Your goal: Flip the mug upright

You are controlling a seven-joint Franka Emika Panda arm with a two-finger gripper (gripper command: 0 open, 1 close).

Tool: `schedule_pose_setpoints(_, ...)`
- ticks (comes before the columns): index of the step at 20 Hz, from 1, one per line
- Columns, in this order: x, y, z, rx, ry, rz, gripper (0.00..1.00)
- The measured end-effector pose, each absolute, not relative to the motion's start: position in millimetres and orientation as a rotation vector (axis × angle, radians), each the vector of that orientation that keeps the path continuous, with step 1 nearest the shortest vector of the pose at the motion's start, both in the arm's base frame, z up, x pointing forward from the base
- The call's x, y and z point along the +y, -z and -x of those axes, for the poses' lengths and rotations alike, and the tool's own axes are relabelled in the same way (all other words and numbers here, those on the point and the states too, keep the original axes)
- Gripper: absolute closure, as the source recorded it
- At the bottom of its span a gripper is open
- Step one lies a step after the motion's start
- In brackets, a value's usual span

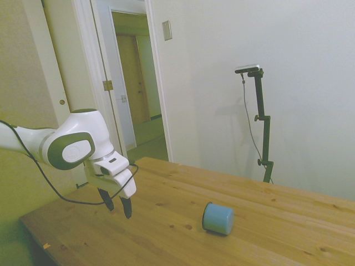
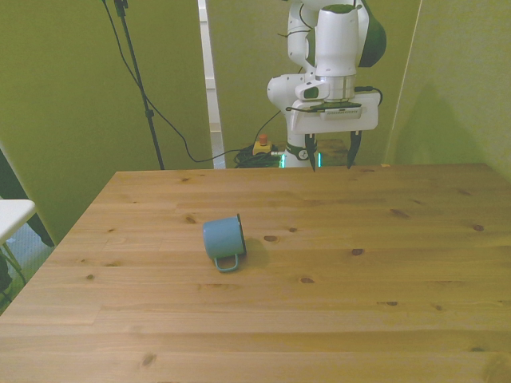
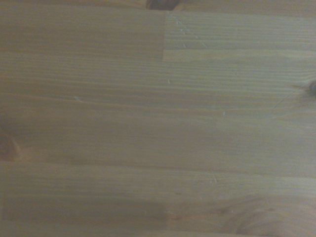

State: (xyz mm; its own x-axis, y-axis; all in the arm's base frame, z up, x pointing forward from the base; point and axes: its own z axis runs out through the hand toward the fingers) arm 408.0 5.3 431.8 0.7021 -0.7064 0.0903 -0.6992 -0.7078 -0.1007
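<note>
The light blue-teal mug (image 1: 218, 218) (image 2: 223, 242) lies on its side on the wooden table (image 2: 359, 295), its handle pointing toward the table's near edge in the front view. My gripper (image 1: 118, 205) (image 2: 332, 158) hangs open above the table's far edge, well apart from the mug and toward the front view's right of it, with nothing between its dark fingers (image 2: 310, 154). The wrist view holds only bare wood planks (image 3: 158, 118); the mug is out of that view.
A wall and an open doorway (image 1: 138, 83) stand behind the table in the side view. Cables and a small red-topped device (image 2: 261, 145) lie on the floor behind the table's far edge. A white object (image 2: 12, 214) sits off the front view's left.
</note>
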Motion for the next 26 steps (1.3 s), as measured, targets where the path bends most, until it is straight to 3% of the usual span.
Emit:
schedule_pose_setpoints(11,-65.4,-458.1,-441.4,1.337,0.478,2.903,0.0)
schedule_pose_setpoints(16,-71.0,-455.5,-475.3,1.442,0.657,2.932,0.0)
schedule_pose_setpoints(26,-59.9,-431.6,-498.2,1.445,0.851,3.05,0.0)
